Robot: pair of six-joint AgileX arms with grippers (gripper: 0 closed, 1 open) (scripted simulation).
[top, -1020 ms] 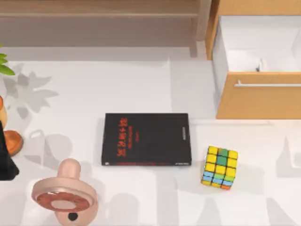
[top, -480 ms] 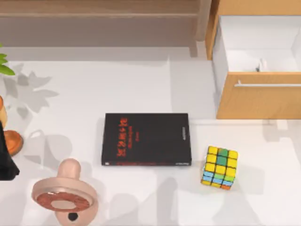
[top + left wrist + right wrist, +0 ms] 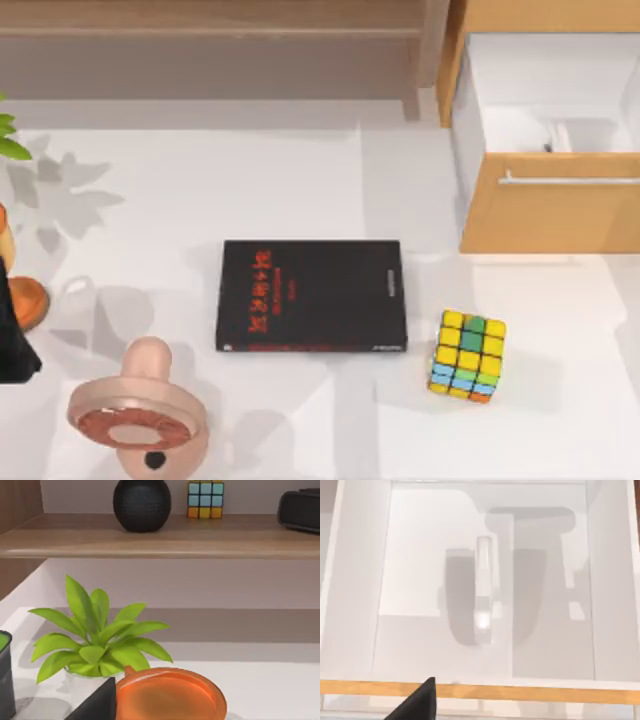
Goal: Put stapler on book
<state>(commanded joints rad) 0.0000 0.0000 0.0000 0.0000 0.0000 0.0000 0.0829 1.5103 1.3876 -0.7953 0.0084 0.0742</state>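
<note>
**Stapler sitting in the open drawer, book out on the bench**

Black book (image 3: 312, 296) lies flat mid-bench, puzzle cube (image 3: 468, 355) just to its right. Far right, the pale stapler (image 3: 483, 597) rests inside the open white drawer (image 3: 548, 205), well apart from the book. Can't tell either tool's state.

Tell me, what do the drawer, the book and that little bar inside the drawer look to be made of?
The drawer: front looks like matte light wood, with a metal-looking handle and plain white walls inside. The book: matte black cover, likely card, with red print. The stapler: smooth pale grey, possibly plastic or metal; hard to tell.
</note>
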